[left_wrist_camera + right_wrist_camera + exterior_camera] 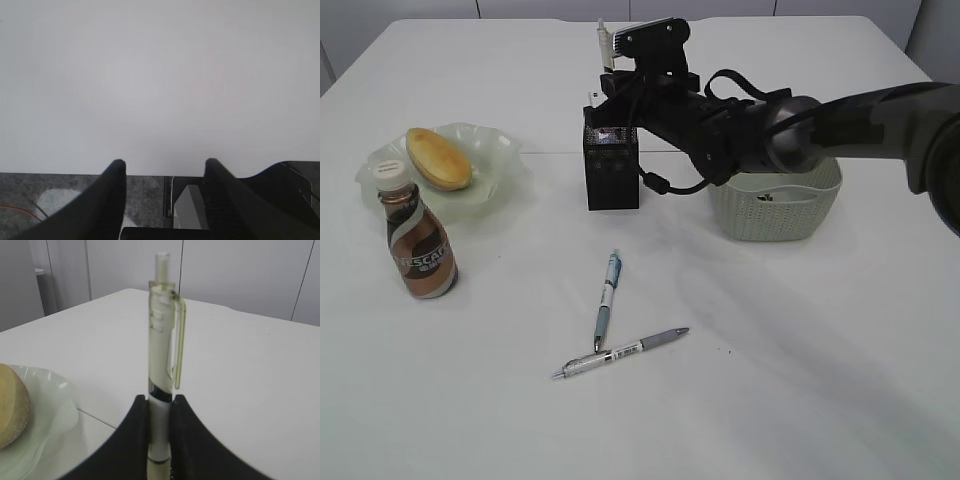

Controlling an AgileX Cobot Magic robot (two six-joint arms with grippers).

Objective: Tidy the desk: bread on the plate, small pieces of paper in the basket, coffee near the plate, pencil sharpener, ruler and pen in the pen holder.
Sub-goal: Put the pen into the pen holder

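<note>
**Fig.: pen held upright over the pen holder**

R gripper (160, 412) is clamped on a pen (162, 355), gripped low on the barrel, clip end up; in the ext. view it hangs directly above the black mesh pen holder (612, 170). L gripper (165, 172) shows fingers apart, nothing between, over bare desk (160, 75).

Handling (judged): pen is light, stiff, smooth plastic, so it can slip or tilt between pads; a hold near mid-barrel, axis vertical, suits a drop into the narrow holder.

Two more pens (608, 310) (620, 353) lie at an angle to each other on the desk; probably best pinched across the barrel. Bread (438, 158) sits on plate (505, 150), coffee (418, 240) just beside; basket (775, 205) to the right of the holder.
</note>
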